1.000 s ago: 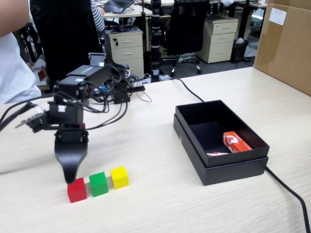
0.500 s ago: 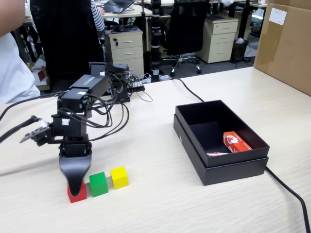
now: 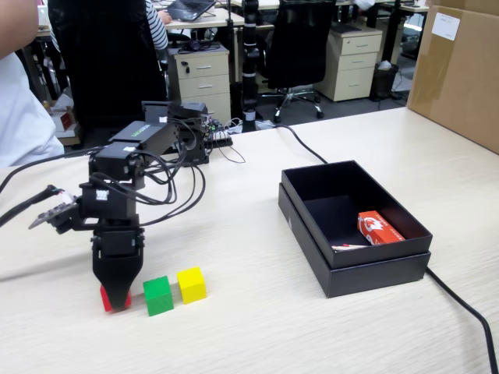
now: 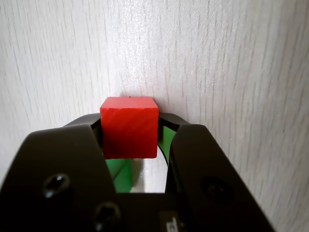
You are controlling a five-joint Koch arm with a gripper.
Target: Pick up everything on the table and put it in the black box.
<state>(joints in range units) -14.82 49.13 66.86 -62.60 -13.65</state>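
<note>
Since a moment ago my gripper (image 4: 129,126) has clamped its jaws on the red cube (image 4: 129,127), lifting it beside the green cube (image 3: 158,295) and yellow cube (image 3: 191,284).

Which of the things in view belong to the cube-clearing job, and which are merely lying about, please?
Job: red cube between the gripper jaws; green cube; yellow cube; black box.
Lying about: red-and-white packet in the box; cardboard carton; cables.

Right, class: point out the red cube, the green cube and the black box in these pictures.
red cube (image 4: 129,126): wrist view, on its front face, between the claw's jaws.
green cube (image 3: 158,297): fixed view, on its front face.
black box (image 3: 373,269): fixed view, on its near outer wall.
</note>
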